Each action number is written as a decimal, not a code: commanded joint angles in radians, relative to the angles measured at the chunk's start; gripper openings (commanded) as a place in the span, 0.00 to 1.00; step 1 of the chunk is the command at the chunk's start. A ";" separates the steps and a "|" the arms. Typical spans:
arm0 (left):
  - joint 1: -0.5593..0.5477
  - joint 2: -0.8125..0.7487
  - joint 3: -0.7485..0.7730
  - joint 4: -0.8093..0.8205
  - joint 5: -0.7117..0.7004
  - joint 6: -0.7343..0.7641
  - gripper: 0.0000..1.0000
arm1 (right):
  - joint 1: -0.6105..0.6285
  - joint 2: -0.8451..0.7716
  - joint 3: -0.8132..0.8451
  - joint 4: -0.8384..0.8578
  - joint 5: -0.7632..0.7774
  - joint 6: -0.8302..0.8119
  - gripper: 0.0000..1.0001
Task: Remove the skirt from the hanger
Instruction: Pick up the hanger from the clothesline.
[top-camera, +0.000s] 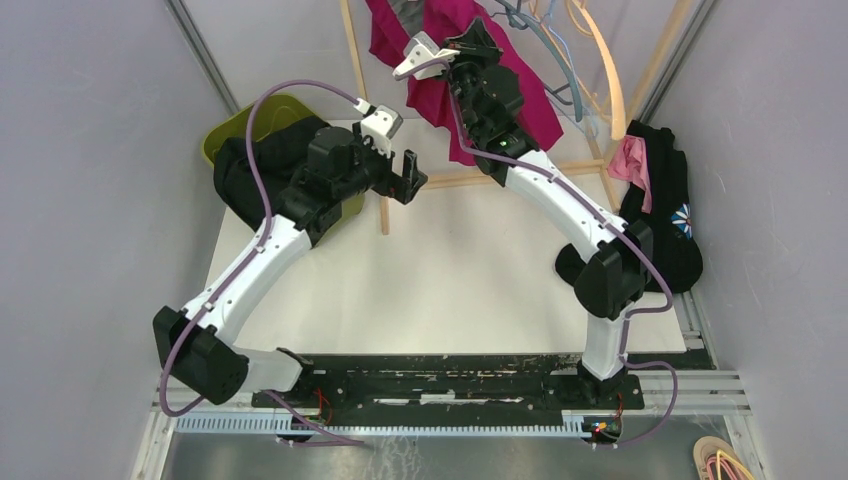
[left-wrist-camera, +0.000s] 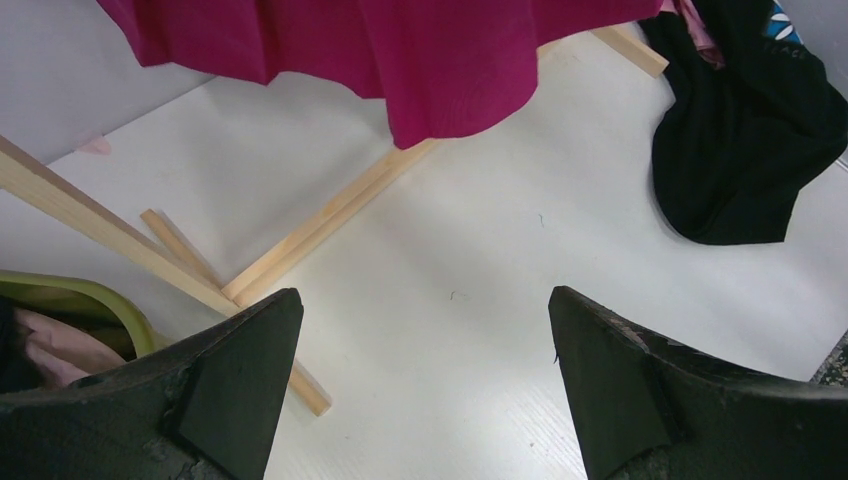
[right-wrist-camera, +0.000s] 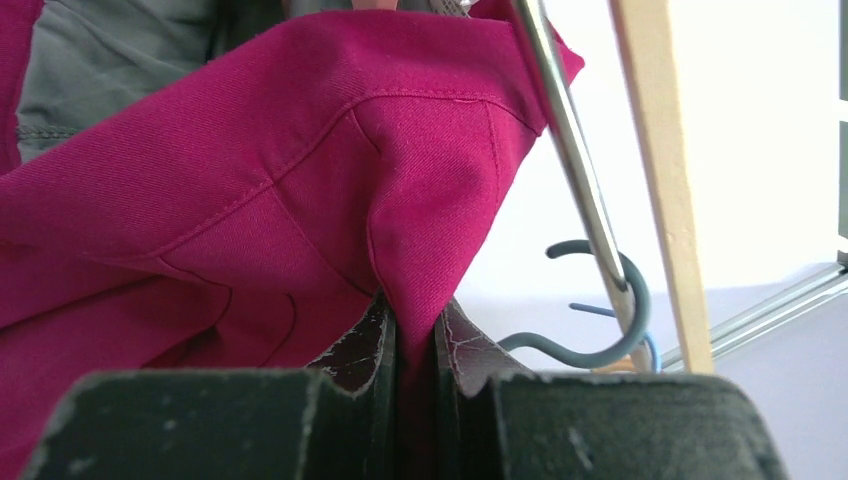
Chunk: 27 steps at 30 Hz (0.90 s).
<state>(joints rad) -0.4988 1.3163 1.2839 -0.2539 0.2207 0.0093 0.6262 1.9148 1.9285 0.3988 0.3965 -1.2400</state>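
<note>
A magenta skirt (top-camera: 530, 100) hangs from the wooden rack at the back of the top view. Its hem shows in the left wrist view (left-wrist-camera: 420, 60). In the right wrist view the skirt (right-wrist-camera: 250, 200) fills the left and middle of the frame, with a grey garment (right-wrist-camera: 110, 60) behind it. My right gripper (top-camera: 478, 42) is shut on a fold of the skirt (right-wrist-camera: 412, 335), near the metal rail (right-wrist-camera: 570, 150). A grey hanger hook (right-wrist-camera: 610, 340) hangs on that rail. My left gripper (top-camera: 410, 180) is open and empty above the white table (left-wrist-camera: 420, 300).
A wooden rack base (left-wrist-camera: 320, 225) lies on the table. A green bin (top-camera: 235, 135) with dark clothes stands at the back left. A black garment pile (top-camera: 665, 215) lies at the right, also in the left wrist view (left-wrist-camera: 740, 140). Spare hangers (top-camera: 570, 50) hang at the rack's right.
</note>
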 joint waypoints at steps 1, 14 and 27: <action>0.004 0.036 0.068 0.079 0.027 0.035 1.00 | -0.009 -0.142 0.011 0.231 -0.030 -0.016 0.01; 0.036 0.147 0.101 0.125 0.070 0.034 0.99 | -0.009 -0.244 -0.112 0.226 -0.064 0.027 0.01; 0.169 0.251 0.134 0.149 0.171 -0.002 0.97 | -0.008 -0.276 -0.162 0.197 -0.059 0.061 0.01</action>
<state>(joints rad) -0.3767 1.5345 1.3602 -0.1761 0.3237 0.0090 0.6197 1.7519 1.7435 0.3996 0.3645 -1.2076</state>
